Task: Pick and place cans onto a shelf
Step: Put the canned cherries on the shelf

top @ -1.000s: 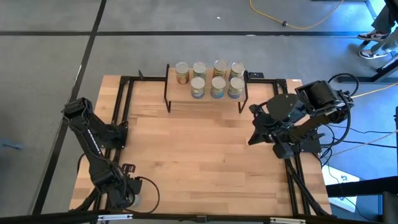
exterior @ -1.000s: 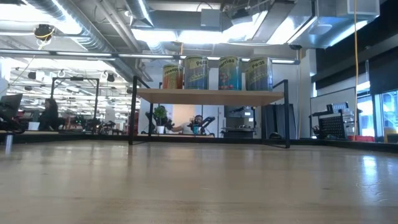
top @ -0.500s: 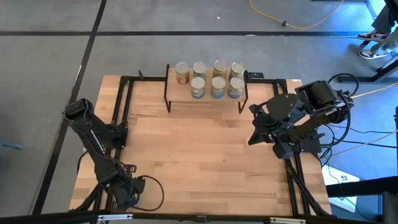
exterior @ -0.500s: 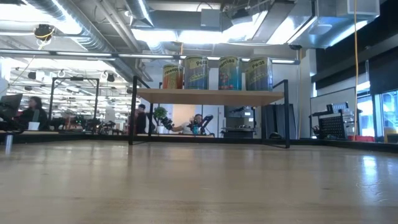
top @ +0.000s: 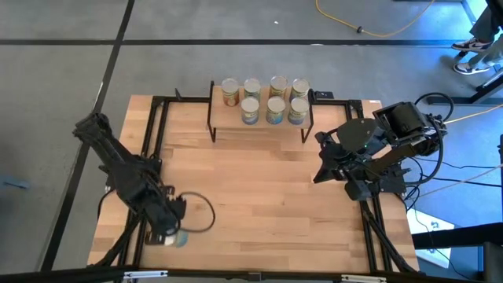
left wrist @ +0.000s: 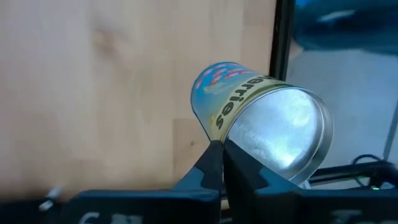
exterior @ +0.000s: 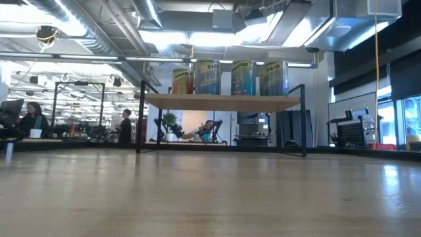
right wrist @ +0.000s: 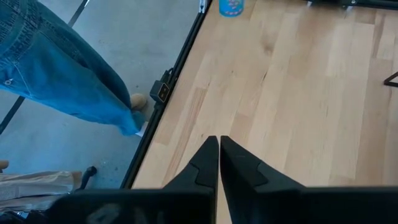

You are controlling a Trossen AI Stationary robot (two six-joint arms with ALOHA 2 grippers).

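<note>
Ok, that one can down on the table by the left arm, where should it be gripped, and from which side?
Grip the can across its curved side wall, about mid-height, coming from above. It seems to stand upright beside the black rail, and its flat round top gives no hold. The left gripper is shut and should open first.

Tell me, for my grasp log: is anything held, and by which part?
Nothing is held: the left gripper is shut beside an upright can; the right gripper is shut and empty.
</note>
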